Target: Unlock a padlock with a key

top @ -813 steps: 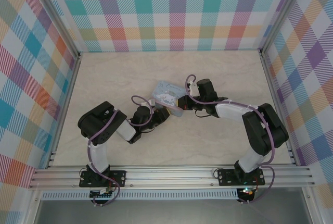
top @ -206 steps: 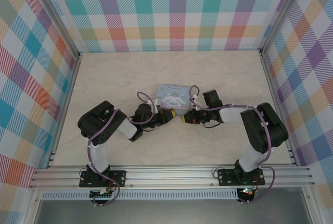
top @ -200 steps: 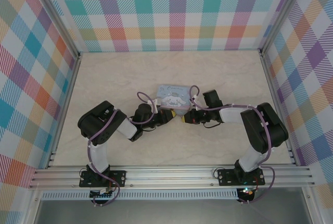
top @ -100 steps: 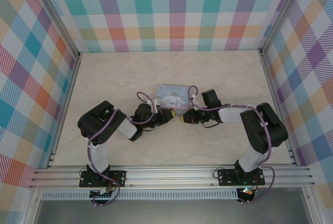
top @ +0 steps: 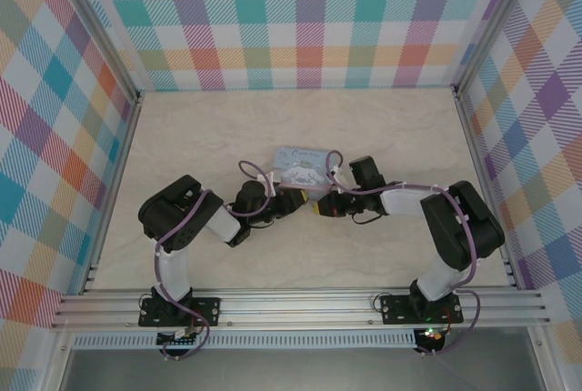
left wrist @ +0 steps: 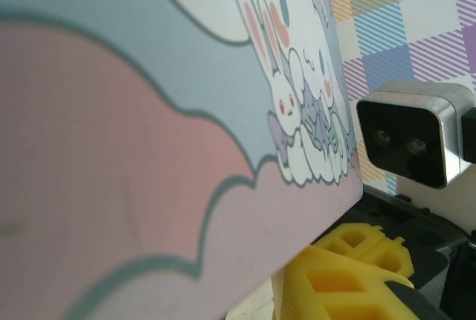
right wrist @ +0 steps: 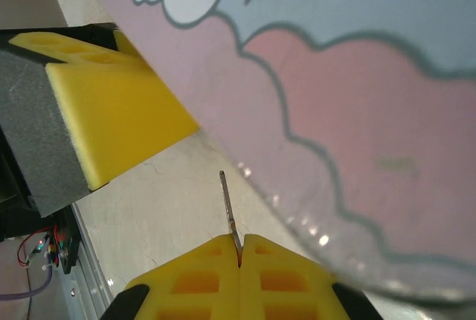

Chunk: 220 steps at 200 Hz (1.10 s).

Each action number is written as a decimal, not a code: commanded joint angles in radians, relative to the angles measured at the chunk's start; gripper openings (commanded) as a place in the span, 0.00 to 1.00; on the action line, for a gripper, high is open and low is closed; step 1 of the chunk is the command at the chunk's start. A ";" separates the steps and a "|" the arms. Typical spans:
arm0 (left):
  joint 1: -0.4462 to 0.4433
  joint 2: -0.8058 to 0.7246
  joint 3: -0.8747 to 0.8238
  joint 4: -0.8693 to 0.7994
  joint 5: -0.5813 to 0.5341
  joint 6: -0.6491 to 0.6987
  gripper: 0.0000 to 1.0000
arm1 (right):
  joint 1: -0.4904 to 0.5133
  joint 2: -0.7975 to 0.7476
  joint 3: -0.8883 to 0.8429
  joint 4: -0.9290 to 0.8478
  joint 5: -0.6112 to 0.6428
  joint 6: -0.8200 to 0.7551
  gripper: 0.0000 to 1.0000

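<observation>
**Bench** [top: 382, 127]: pale marbled top, walled on three sides by checked panels [top: 309, 18]. Both arms are bent inward and meet near the middle.

**Tin** [top: 303, 165]: pale blue, printed with cartoon rabbits and pink clouds. It is placed just beyond the two hands in the top view. In both wrist views it is seen very close, its printed face [left wrist: 149, 149] slanting across the frame, and its edge [right wrist: 357, 112] hangs over the bench [right wrist: 163, 201].

**Key** [right wrist: 227, 205]: a thin metal sliver. It is clamped at its base between the fingertips of the right hand, and its free end sticks out ahead of them. It is held above the bench, just beside the tin's lower edge. Contact with the tin cannot be judged.

**Right hand** [right wrist: 239, 242]: yellow fingers, pressed together on the key. In the top view it is found at [top: 318, 207], close to the tin's near edge.

**Left hand** [top: 291, 202]: placed just left of the right hand, at the tin's near side. One left finger [right wrist: 111, 112], yellow with a grey pad, is seen partly covered by the tin. This hand is partly open.

**Camera** [left wrist: 411, 141]: a black and silver unit, seen past the tin's corner in the left wrist view, with a yellow finger [left wrist: 342, 272] below it.
</observation>
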<state>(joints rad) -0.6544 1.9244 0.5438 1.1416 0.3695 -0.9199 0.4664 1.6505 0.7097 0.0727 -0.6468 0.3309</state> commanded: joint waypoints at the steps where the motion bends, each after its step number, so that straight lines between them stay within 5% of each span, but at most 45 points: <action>1: -0.014 0.032 0.015 0.041 -0.037 -0.021 0.31 | 0.006 -0.029 0.009 -0.011 -0.009 -0.021 0.00; 149: -0.026 0.062 0.011 0.046 -0.072 -0.027 0.30 | -0.070 -0.087 0.099 -0.117 0.016 -0.067 0.01; 220: -0.026 0.030 -0.002 0.019 -0.062 -0.011 0.08 | -0.061 -0.101 0.025 -0.082 0.006 -0.073 0.01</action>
<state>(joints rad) -0.6716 1.9671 0.5541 1.2102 0.3084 -0.9260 0.3988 1.5772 0.7692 -0.0162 -0.6281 0.2962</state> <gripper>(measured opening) 0.110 0.050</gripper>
